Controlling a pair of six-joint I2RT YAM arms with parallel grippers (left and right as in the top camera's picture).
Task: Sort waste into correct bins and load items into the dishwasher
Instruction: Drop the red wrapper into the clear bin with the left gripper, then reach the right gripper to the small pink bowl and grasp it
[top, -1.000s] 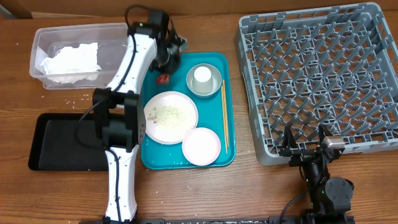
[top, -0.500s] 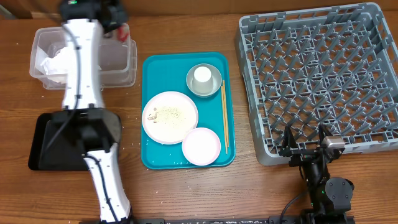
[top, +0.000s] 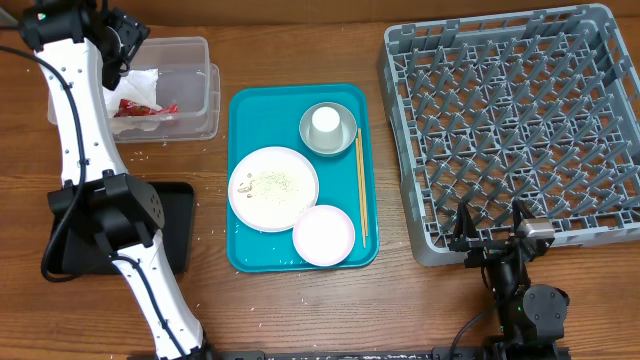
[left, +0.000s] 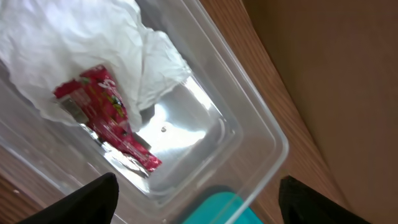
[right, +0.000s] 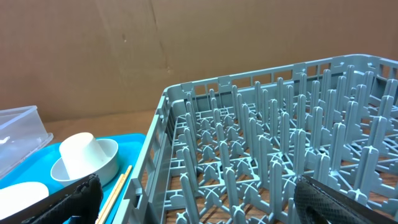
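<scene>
The small red wrapper (top: 140, 108) (left: 102, 115) lies in the clear tub (top: 190, 75) (left: 249, 124), partly on the crumpled white napkin (top: 140, 85) (left: 81, 43). My left gripper (top: 125, 38) (left: 199, 190) hovers over that tub, open and holding nothing. On the teal tray (top: 250, 110) sit the plate (top: 275, 188) with rice crumbs, the smaller dish (top: 323, 235), the metal bowl (top: 345, 140) with the white cup (top: 325, 122) in it, and the chopsticks (top: 361, 190). My right gripper (top: 490, 228) (right: 199, 193) stands open at the near edge of the grey dish rack (top: 510, 130) (right: 280, 143).
The black tray (top: 180, 225) lies at the front left, partly under the left arm's elbow. Loose rice grains (top: 130, 155) dot the wood in front of the clear tub. The right wrist view also catches the cup (right: 81, 155) and the chopsticks (right: 118, 193).
The left arm swung from the teal tray to the clear tub carrying the red wrapper, then opened; the wrapper now lies in the tub. The right arm has not moved.
</scene>
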